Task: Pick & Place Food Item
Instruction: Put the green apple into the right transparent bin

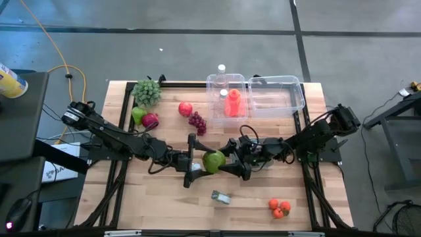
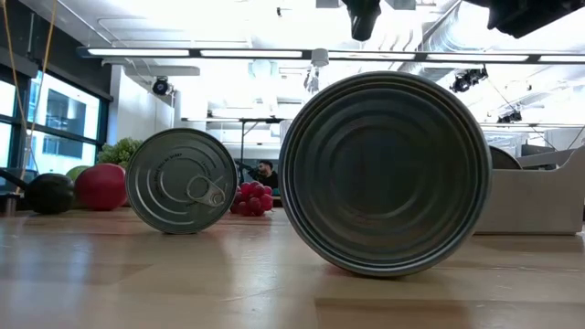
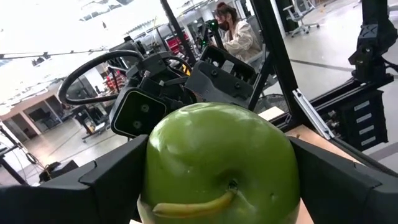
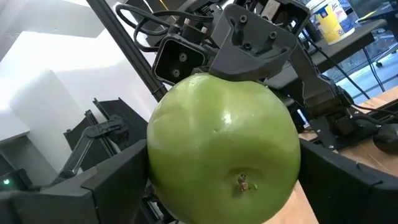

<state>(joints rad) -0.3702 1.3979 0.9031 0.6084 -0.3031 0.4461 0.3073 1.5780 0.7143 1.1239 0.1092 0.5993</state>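
A green apple point(image 1: 213, 160) hangs in the air above the middle of the wooden table point(image 1: 164, 197). Both grippers meet at it. My left gripper point(image 1: 204, 162) reaches in from the table's left and my right gripper point(image 1: 224, 161) from the table's right, each shut on the apple. In the left wrist view the apple point(image 3: 221, 162) fills the space between the fingers with its stem end toward the camera. In the right wrist view the apple point(image 4: 224, 146) shows its blossom end. My left gripper pinches the apple between its two fingers, one on each side point(image 3: 154, 171) of its round body. The fingers point(image 3: 106, 186) come in about level from the table's left. The apple is clear of the table, stem end toward this wrist. My right gripper has its two fingers point(image 4: 115, 180) against opposite sides point(image 4: 157, 168) of the same apple. It comes in about level from the table's right, facing the left gripper. The blossom end points toward this wrist, and the apple is clear of the table.
At the far left lie leafy greens point(image 1: 147, 92), a green fruit point(image 1: 137, 115), a dark red fruit point(image 1: 150, 120), a red apple point(image 1: 185, 108) and grapes point(image 1: 197, 122). Two clear bins point(image 1: 276, 95) stand far right, one holding an orange item point(image 1: 233, 104). A can point(image 1: 221, 197) and tomatoes point(image 1: 279, 208) lie near.
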